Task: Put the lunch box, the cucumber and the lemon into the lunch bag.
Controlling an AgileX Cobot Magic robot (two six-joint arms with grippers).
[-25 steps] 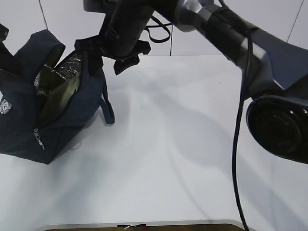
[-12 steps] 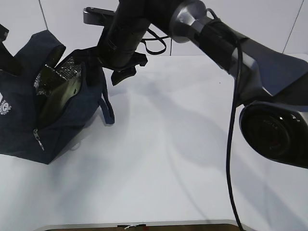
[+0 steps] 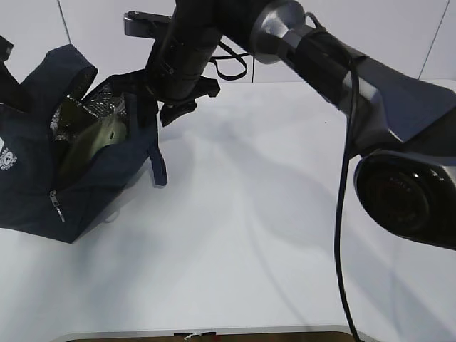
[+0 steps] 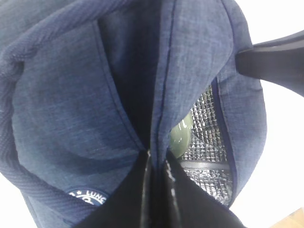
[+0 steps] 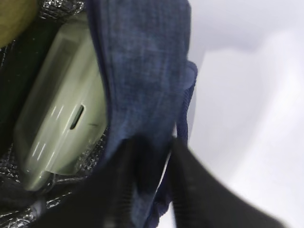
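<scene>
Plain white surface [image 3: 235, 235] fills most of the frame, pale paneled wall [image 3: 107, 35] across the top, soft shadows.

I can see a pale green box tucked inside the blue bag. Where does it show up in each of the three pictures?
Exterior view: the lunch box stands tilted in the open mouth of the lunch bag, at the left.
Left wrist view: only a sliver of it shows, centre right, against the silvery lining.
Right wrist view: it fills the left side, behind the bag's blue wall.
Shared landmark: the silvery lining beside the box.
</scene>
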